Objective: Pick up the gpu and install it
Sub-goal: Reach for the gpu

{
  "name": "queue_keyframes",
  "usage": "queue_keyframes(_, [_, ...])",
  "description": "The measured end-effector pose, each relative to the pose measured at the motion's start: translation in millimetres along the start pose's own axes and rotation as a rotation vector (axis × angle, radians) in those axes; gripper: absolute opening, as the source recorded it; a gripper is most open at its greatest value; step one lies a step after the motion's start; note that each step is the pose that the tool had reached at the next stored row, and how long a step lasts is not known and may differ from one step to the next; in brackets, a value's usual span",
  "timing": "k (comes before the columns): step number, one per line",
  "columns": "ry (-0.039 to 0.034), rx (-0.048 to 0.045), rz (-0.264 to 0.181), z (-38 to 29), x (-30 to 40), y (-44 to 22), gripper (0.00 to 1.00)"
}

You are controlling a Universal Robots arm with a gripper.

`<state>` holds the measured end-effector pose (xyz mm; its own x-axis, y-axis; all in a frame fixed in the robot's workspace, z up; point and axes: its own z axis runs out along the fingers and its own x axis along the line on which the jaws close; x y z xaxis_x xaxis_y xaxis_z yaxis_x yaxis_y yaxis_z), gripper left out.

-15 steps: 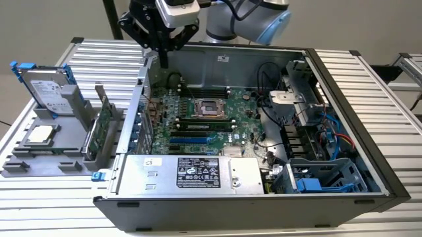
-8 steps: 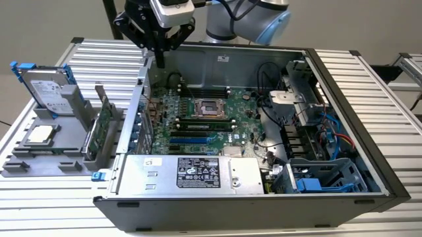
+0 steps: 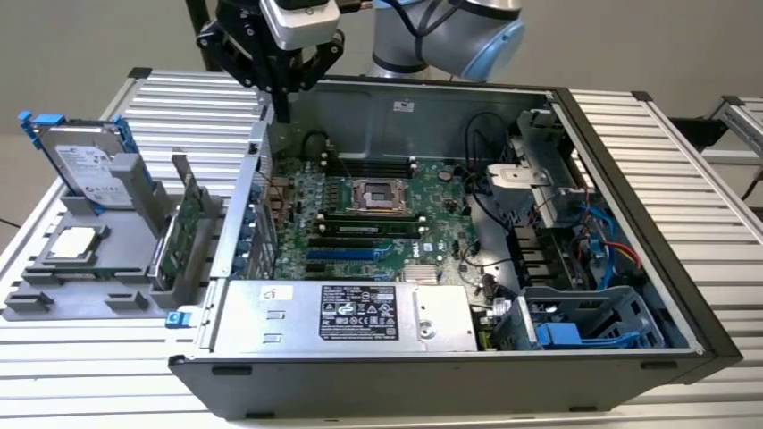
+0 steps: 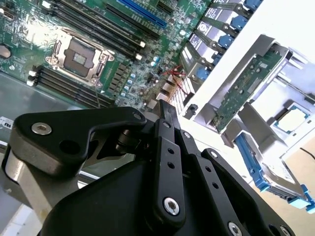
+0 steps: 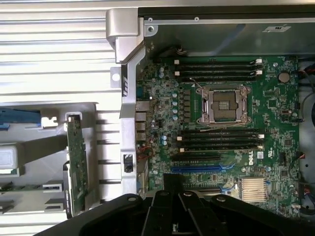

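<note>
Because the fingers hold nothing, step: reaching for the gpu (image 3: 185,234), by my judgement.
Gripper (image 3: 284,107): fingers pressed together, empty, hanging over the rear corner of the computer case (image 3: 394,125).
Gpu: upright on edge in the grey holder (image 3: 71,302), just outside the case, at the exterior view's left.
Doing it well: spread the fingers first, centre over the card's top edge, and avoid the hard drive (image 3: 89,165).

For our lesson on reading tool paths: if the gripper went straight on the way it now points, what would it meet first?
Probably the motherboard first, near its rear ports just inside the case wall; depth is unclear. The gripper is not aimed at the gpu.
</note>
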<state>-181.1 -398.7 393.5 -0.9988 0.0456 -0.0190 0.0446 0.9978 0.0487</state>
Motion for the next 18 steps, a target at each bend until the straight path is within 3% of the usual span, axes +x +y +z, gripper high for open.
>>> queue_keyframes(18, [0.0, 0.0, 0.0, -0.3, 17.1, -0.8, 0.0])
